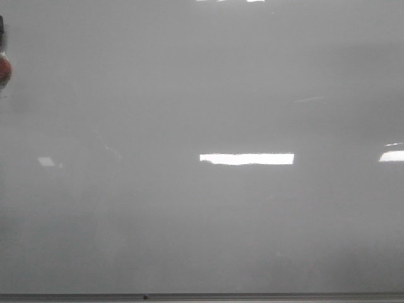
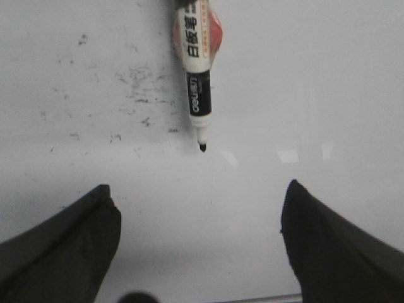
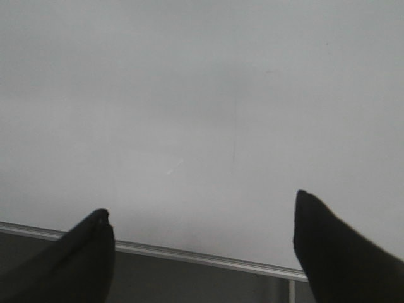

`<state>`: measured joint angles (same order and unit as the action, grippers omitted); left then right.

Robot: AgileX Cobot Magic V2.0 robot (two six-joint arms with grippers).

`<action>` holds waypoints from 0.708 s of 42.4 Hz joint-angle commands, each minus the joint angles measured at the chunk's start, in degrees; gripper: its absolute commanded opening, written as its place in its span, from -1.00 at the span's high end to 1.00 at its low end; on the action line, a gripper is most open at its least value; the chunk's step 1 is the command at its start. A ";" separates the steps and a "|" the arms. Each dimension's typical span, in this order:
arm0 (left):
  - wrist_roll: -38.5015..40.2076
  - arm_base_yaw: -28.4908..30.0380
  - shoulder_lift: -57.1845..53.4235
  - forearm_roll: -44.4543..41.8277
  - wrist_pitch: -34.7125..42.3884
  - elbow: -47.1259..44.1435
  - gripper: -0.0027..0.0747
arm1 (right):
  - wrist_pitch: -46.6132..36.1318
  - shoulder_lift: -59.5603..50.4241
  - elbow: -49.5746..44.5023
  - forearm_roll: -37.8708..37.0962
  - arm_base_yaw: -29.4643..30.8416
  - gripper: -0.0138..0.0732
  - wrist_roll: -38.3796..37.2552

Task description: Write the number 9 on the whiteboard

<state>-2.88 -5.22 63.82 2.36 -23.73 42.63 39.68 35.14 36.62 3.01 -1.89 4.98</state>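
The whiteboard (image 1: 189, 95) fills the front view, glossy pale grey, with its thin metal frame along the near edge. No number 9 shows on it in any view. A white and black marker (image 2: 197, 69) lies on the board in the left wrist view, tip uncapped, pointing toward my left gripper (image 2: 196, 208), which is open and empty a short way from it. The marker's end (image 1: 3, 66) shows at the far left edge of the front view. My right gripper (image 3: 202, 218) is open and empty above the board's framed edge (image 3: 189, 254). Neither gripper shows in the front view.
Faint black smudges (image 2: 136, 85) mark the board beside the marker. Bright rectangular light reflections (image 1: 247, 158) lie on the board's middle and right. A dark surface (image 3: 189, 284) lies beyond the frame in the right wrist view.
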 commanded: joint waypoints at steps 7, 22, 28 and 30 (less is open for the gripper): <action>0.12 -0.44 9.65 0.65 8.81 6.76 -0.27 | -3.68 0.36 1.87 0.13 -0.11 -0.70 0.43; 0.12 -0.44 17.22 0.65 18.84 7.78 0.04 | -3.68 0.36 1.87 0.13 -0.11 -0.70 0.43; 0.12 -0.44 18.80 0.65 21.39 7.78 0.10 | -3.68 0.36 1.87 0.13 -0.11 -0.70 0.43; 0.12 -0.44 19.21 0.65 21.48 7.78 0.14 | -3.68 0.36 1.87 0.13 -0.11 -0.70 0.43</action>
<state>-2.88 -5.30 84.08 2.49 -7.13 48.48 39.68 35.14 36.62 3.01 -1.89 4.98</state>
